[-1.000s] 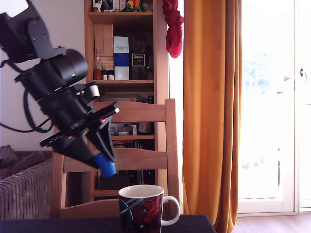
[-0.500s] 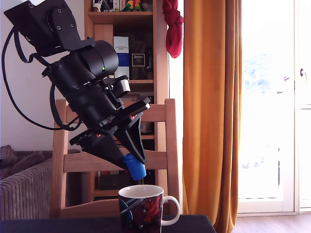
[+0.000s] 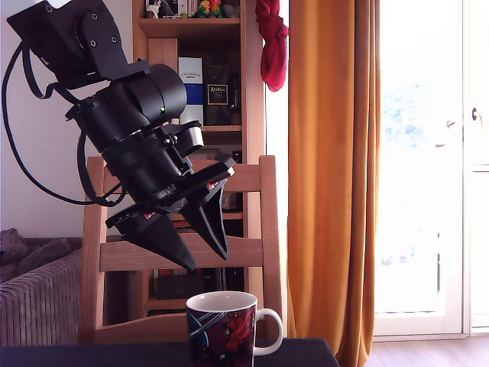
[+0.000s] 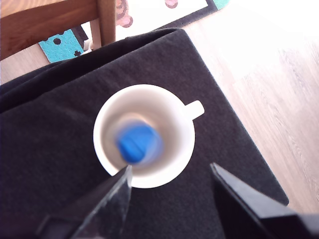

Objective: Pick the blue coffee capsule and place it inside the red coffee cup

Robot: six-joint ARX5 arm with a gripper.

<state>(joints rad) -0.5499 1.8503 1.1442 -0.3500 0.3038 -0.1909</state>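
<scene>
**Capsule in the cup, jaws spread and empty**

The gripper (image 3: 208, 261) hangs above the red coffee cup (image 3: 223, 329), angled down from about ten o'clock in the exterior view; its two dark fingers stand wide apart with nothing between them. From the wrist view the same gap shows; the fingers frame the cup's lower rim from five and seven o'clock, and neither touches it.

The blue coffee capsule (image 4: 136, 143) lies within the white interior of the red coffee cup (image 4: 144, 135), towards seven o'clock of the bowl's centre; it looks blurred (whether it is falling or at rest on the bottom I cannot tell). The exterior view shows no capsule at all, the cup wall hiding whatever is inside. The cup stands upright on a dark cloth (image 4: 60, 124), its white handle at about two o'clock in the wrist view; a wooden chair (image 3: 183, 252) stands behind it.

By my judgement the placing is as good as done. The capsule should be light, rigid and rather slick; were it to be taken again, a grip across its sides would suit best, with modest force, since such a shell may dent. The ceramic cup is heavier and breakable; a knock to its rim could tip it.
</scene>
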